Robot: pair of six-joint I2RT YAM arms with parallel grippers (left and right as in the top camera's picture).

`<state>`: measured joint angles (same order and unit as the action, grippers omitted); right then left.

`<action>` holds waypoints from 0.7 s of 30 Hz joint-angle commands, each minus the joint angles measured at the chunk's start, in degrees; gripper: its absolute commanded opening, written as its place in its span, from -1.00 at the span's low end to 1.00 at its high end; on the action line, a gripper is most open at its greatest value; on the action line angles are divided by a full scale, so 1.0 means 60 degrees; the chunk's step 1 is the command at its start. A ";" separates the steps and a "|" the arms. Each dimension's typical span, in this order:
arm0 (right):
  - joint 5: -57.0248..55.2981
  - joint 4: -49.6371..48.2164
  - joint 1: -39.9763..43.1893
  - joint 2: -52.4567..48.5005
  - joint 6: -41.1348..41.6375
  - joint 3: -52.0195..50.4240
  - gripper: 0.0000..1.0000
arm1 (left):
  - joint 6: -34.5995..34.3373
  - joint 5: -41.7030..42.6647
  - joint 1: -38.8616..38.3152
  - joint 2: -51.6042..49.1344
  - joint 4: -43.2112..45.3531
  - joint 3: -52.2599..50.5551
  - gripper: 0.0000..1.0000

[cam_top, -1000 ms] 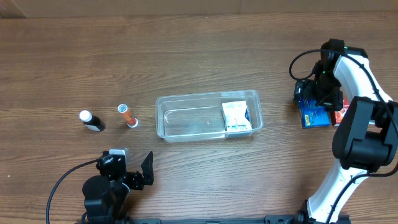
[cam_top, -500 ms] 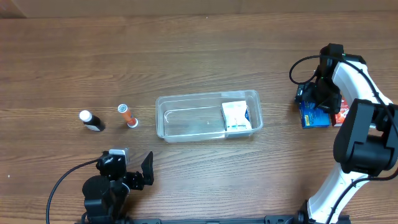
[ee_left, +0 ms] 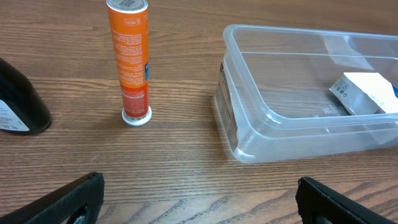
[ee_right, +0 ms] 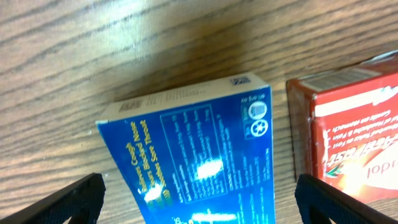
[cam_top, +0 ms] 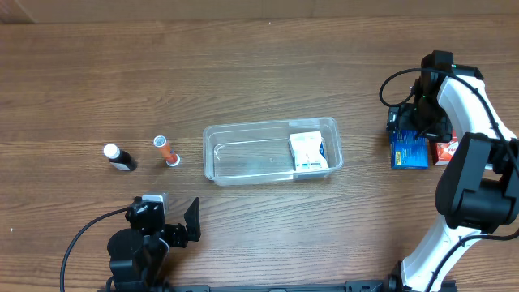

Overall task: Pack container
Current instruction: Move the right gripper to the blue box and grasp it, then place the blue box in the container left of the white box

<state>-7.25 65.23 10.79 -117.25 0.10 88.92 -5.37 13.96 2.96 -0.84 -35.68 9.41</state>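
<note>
The clear container (cam_top: 243, 174) lies mid-table with a white box (cam_top: 308, 151) in its right end; both show in the left wrist view, container (ee_left: 249, 134) and box (ee_left: 367, 92). My right gripper (cam_top: 418, 126) is open above a blue box (cam_top: 409, 151), its fingers wide on either side of that box (ee_right: 199, 155). A red box (cam_top: 448, 149) lies just right of the blue one and shows in the right wrist view (ee_right: 348, 137). My left gripper (cam_top: 174, 231) is open and empty near the front edge, its fingertips (ee_left: 199, 199) wide apart.
An orange tube (cam_top: 165, 151) stands left of the container, also in the left wrist view (ee_left: 130, 59). A small black bottle (cam_top: 120, 158) with a white cap lies further left, its body at the left wrist view's edge (ee_left: 18, 106).
My right gripper has shifted slightly back and right over the blue box. More of the red box now shows. The left arm has not moved.
</note>
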 commanded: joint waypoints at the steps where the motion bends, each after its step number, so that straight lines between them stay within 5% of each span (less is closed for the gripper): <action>1: -0.0171 -0.0080 0.0036 0.0353 -0.0091 0.0033 1.00 | 0.0186 0.0040 -0.0055 0.0095 0.0018 -0.0025 1.00; 15: 0.0328 -0.0874 0.0036 0.0342 0.0863 -0.1348 0.96 | 0.0186 0.0040 -0.0055 0.0095 0.0022 -0.0025 1.00; 18: 0.1351 -0.0415 0.0033 0.0361 0.0958 -0.1242 0.54 | 0.0186 0.0040 -0.0055 0.0095 0.0022 -0.0025 1.00; 21: 0.1486 -0.0055 0.0022 0.0754 0.1242 -0.1060 0.37 | 0.0186 0.0040 -0.0055 0.0095 0.0022 -0.0025 1.00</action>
<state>-1.61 63.70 10.79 -116.92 5.08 81.01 -5.37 13.96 2.96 -0.84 -35.68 9.41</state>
